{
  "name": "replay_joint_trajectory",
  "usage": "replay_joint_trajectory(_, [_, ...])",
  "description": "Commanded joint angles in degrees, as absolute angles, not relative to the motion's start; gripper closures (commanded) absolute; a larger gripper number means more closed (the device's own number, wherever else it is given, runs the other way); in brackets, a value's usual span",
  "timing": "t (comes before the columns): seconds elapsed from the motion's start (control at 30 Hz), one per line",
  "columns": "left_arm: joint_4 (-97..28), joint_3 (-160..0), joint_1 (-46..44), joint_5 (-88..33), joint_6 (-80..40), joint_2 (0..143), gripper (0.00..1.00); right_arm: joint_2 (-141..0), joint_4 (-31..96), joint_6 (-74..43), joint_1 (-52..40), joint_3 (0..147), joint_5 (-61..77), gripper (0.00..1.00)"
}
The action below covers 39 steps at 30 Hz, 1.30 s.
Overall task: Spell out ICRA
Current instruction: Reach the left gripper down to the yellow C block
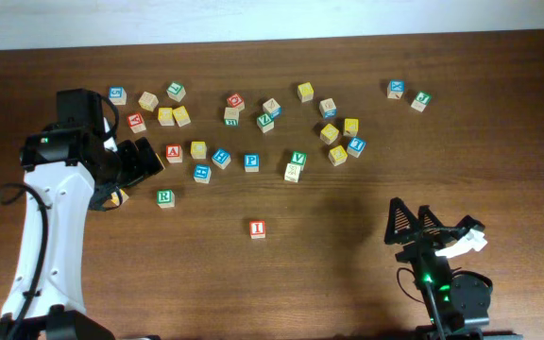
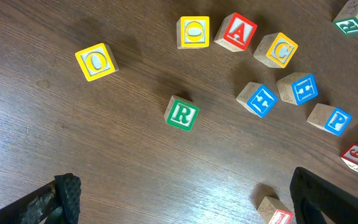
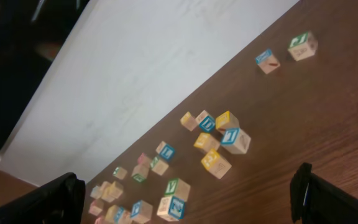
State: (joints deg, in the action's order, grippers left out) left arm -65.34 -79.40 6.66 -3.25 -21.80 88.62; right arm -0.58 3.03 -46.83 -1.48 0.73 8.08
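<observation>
Dark wooden table (image 1: pixel 348 283) lies under both your arms. Your left gripper (image 1: pixel 149 162) is spread wide and holds nothing. The R cube (image 2: pixel 182 114) sits ahead, beyond its jaws. The A cube (image 2: pixel 237 31) and C cube (image 2: pixel 278 50) sit just beside each other, farther out and to the right. The I cube (image 1: pixel 258 229) sits alone, well left of your right gripper (image 1: pixel 411 208), which is also spread and empty.

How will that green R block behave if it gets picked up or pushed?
The green R block looks like solid wood, so probably rigid and light. Flat faces suggest it will slide on the table rather than roll. Its squat cube shape makes tipping unlikely.
</observation>
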Motion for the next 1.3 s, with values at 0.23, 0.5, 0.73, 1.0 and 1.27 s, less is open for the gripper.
replay_joint_trajectory(0.23, [-63.2,-76.9,5.2,-3.9,-20.7,89.1,0.01,-0.2,-18.4,-47.4,-1.1,0.3,25.2,0.02])
replay_joint_trajectory(0.5, [-62.5,-76.0,5.2,-3.9,-20.7,89.1,0.01,-0.3,-15.2,-38.3,-1.1,8.4,29.5,0.02])
replay_joint_trajectory(0.73, [-59.0,-76.0,4.3,-15.3,-13.1,89.1,0.01,-0.4,-3.7,-31.4,-1.1,9.7,26.1,0.02])
replay_joint_trajectory(1.0, [-48.3,-80.9,-6.0,-4.6,-8.7,89.3,0.01,-0.4,9.0,-25.7,-1.1,9.6,12.8,0.02])
replay_joint_trajectory(1.27, [-41.7,-80.9,-7.0,-3.6,-8.7,94.3,0.01,-0.4,22.3,-25.7,-1.1,9.6,7.5,0.02])
